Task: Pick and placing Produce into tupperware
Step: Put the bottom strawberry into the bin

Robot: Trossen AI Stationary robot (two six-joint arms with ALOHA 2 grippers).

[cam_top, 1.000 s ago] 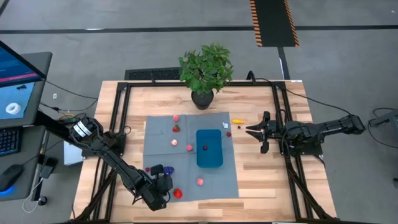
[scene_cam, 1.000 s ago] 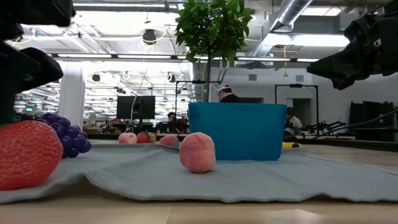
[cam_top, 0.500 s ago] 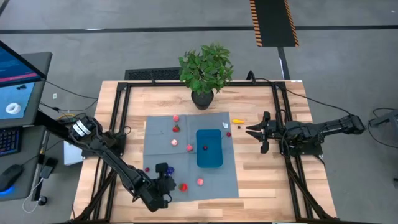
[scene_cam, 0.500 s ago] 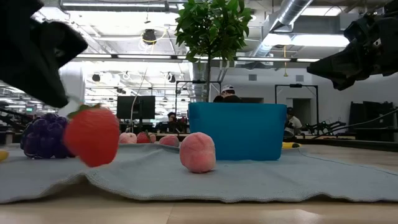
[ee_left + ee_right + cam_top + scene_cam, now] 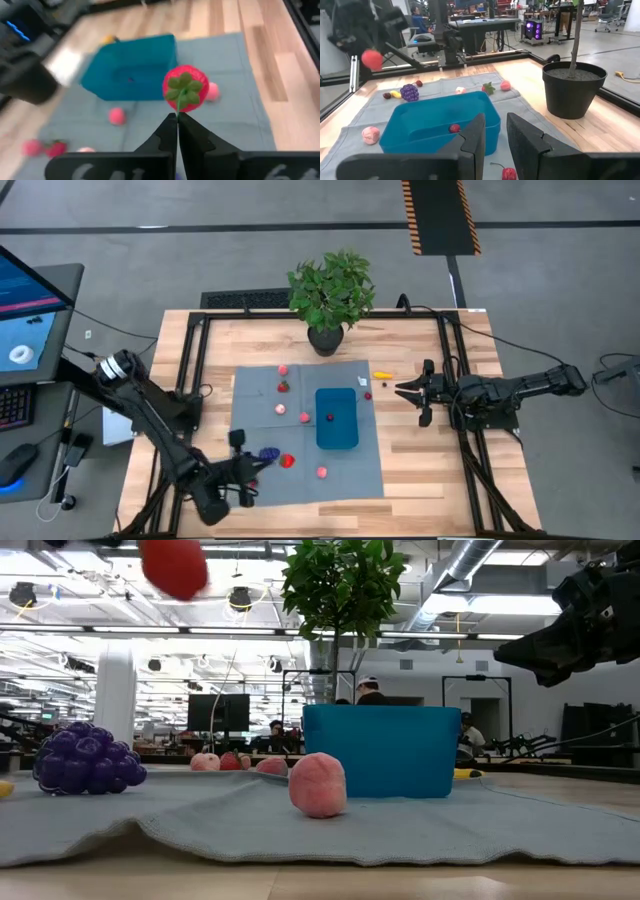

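Left gripper (image 5: 177, 117) pinched shut on the green stem of a red strawberry (image 5: 185, 89), holding it up off the grey mat (image 5: 260, 395); in the high view the gripper (image 5: 262, 464) sits over the mat's near-left part with the strawberry (image 5: 288, 461) at its tip, left of the blue container (image 5: 336, 418) and apart from it. Low view shows the strawberry (image 5: 173, 564) high above the cloth. Purple grape cluster (image 5: 268, 452) lies on the mat just beside the gripper. One small dark red piece (image 5: 454, 128) lies inside the container. Pink peach (image 5: 318, 784) rests on the mat in front of the container; more small pink and red pieces (image 5: 282, 387) are scattered on the mat's far-left part. Small yellow piece (image 5: 382, 375) lies on bare wood right of the mat. Right gripper (image 5: 402, 389) hangs above the table right of the mat, fingers (image 5: 469, 140) slightly apart, holding nothing. Potted plant (image 5: 331, 292) stands at the far edge of the table (image 5: 420, 460).
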